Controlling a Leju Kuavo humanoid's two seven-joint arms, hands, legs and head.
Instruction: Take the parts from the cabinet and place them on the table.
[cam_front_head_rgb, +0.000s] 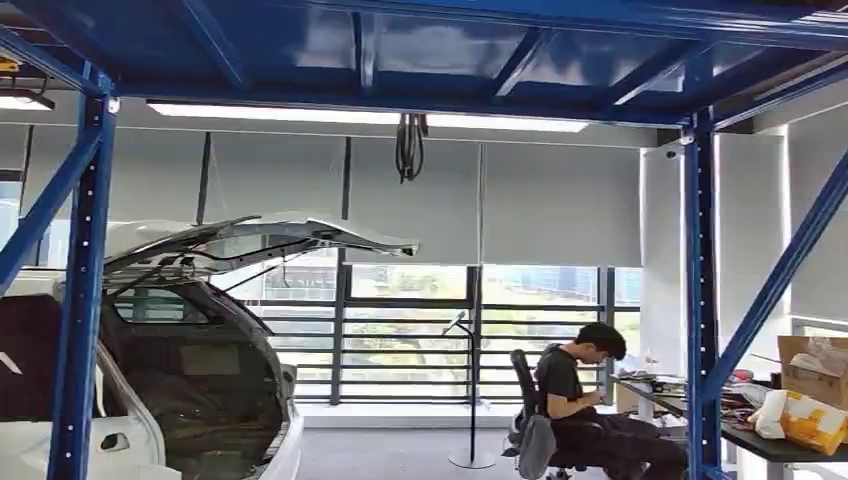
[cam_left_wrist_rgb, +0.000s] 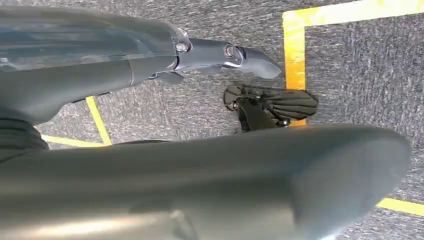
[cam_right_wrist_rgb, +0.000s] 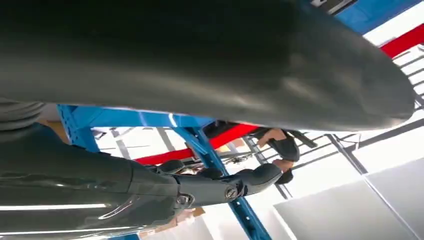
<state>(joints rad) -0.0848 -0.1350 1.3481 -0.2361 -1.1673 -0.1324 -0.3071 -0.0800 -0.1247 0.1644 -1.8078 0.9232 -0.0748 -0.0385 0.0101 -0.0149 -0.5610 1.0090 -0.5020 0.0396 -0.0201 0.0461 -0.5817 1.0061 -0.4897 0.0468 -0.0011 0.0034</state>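
My left hand (cam_left_wrist_rgb: 210, 175) hangs over grey carpet, its thick thumb and dark fingers (cam_left_wrist_rgb: 225, 54) held apart with nothing between them. My right hand (cam_right_wrist_rgb: 200, 65) is likewise spread, its fingers (cam_right_wrist_rgb: 220, 187) stretched out and empty, with a blue rack post (cam_right_wrist_rgb: 210, 155) behind them. In the head view a blue steel rack frame (cam_front_head_rgb: 80, 300) surrounds me. A dark table (cam_front_head_rgb: 770, 445) at the far right carries a cardboard box (cam_front_head_rgb: 815, 370) and a yellow and white bag (cam_front_head_rgb: 800, 418).
A white car (cam_front_head_rgb: 190, 370) with its tailgate raised stands at the left. A person (cam_front_head_rgb: 585, 405) sits on an office chair at the table. Yellow tape lines (cam_left_wrist_rgb: 294, 50) mark the carpet. Windows and grey blinds close the far wall.
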